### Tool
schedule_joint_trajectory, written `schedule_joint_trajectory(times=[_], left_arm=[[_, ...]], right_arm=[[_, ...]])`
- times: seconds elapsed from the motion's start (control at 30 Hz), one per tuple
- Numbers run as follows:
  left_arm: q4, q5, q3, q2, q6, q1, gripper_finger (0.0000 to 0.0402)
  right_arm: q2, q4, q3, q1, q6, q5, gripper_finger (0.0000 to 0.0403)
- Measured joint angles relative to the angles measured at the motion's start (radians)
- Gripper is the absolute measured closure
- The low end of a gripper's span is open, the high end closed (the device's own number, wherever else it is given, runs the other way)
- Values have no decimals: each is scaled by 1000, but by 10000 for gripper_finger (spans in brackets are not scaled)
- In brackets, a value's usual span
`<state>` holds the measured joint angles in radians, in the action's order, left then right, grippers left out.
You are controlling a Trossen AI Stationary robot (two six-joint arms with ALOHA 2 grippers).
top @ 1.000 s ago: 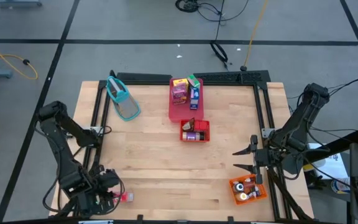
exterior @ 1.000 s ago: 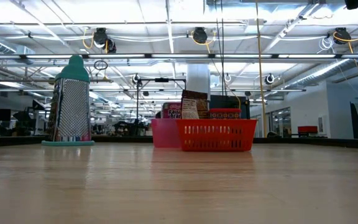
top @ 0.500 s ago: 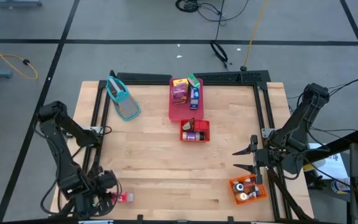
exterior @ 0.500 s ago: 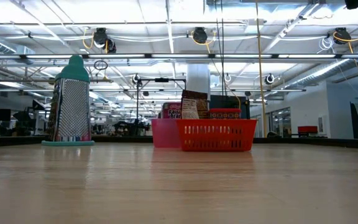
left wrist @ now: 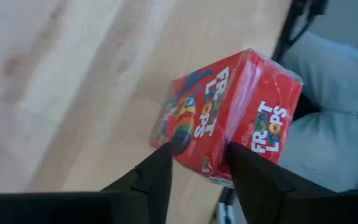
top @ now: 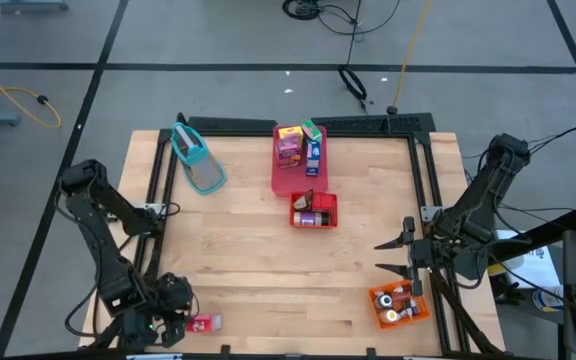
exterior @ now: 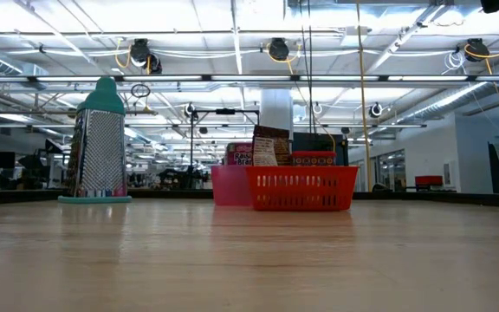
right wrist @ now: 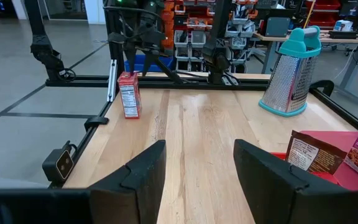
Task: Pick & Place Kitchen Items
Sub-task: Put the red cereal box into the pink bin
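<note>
Left wrist view: left gripper [left wrist: 197,158] fingers close in on the red cereal carton [left wrist: 225,112] at the surface's near-left corner; a shallow bite could slip. Right gripper [right wrist: 196,165] waits, fingers wide.

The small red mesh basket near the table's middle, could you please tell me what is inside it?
The red mesh basket holds a dark brown packet and a small bottle; anything beneath them is covered.

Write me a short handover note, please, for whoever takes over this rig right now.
Left gripper: at the table's near left corner, closing in on a red cereal box.
Right gripper: open, empty, waiting near the orange bin of small jars.
Done: cartons stand in the pink tray; the red basket holds items.
Left: place the cereal box; the grater lies at the far left.
</note>
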<state>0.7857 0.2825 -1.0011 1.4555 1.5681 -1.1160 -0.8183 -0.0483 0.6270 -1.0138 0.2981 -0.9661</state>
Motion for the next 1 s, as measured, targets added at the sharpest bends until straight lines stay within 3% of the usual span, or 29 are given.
schedule_joint_trajectory(times=[0.1,0.23,0.3,0.6,1.0], left_arm=[[-41,-8,20,0,-11,-1,279],[-103,-8,21,2,-97,-1,364],[-130,7,22,2,-140,-1,388],[-143,85,24,3,-179,3,398],[-112,88,-21,-3,-318,77,401]], right_arm=[[0,0,0,0,0,0,220],[0,0,0,0,0,0,220],[0,0,0,0,0,0,220],[0,0,0,0,0,0,220],[0,0,0,0,0,0,220]])
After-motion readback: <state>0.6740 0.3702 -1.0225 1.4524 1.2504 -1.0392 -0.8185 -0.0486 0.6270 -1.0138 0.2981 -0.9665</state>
